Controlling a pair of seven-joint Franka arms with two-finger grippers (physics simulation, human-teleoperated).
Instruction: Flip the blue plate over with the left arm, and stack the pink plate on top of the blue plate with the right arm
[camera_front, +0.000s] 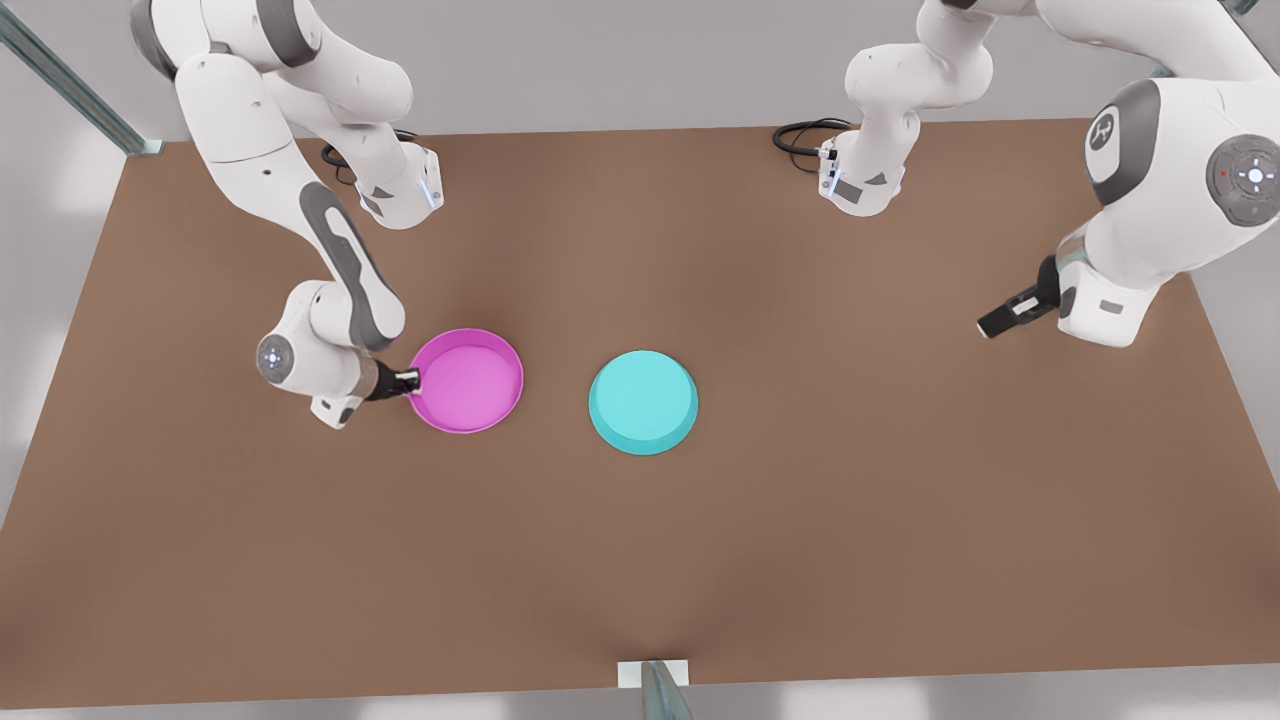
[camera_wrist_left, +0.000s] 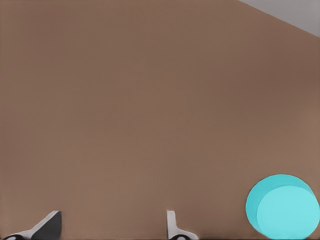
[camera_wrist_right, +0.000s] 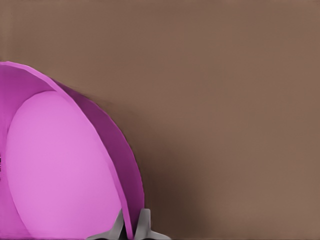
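The brown table (camera_front: 640, 560) carries two dishes side by side near its middle, apart from each other with bare table between them. The blue plate (camera_front: 643, 402) lies with its flat, plain underside upward, rim down on the table, so by the look of it the flip is already done. The pink plate (camera_front: 467, 380) sits towards the front view's left of it, mouth up, its paler inside showing.

The right hand (camera_front: 410, 380) is at the pink plate's rim on the side facing away from the blue plate. From its own wrist camera the two fingers (camera_wrist_right: 144, 224) stand one inside and one outside the upright wall, pressed close on it, so I would call it clamped on the rim. The pink plate (camera_wrist_right: 65, 160) looks to be resting on the table, or barely off it; I cannot tell which.

The left hand (camera_front: 1000, 322) waits well off at the front view's right, clear of both dishes, its fingers (camera_wrist_left: 172, 225) spread apart on nothing, with the blue plate (camera_wrist_left: 283, 206) far off in its camera's sight.

What the coming move turns on is this: the blue plate lies straight across from the right hand, on the far side of the pink plate. The carry, I judge, is a lift and then a run along that line towards the front view's right, ending centred over the flat blue underside. Held by one edge, the dish may sag or swing.
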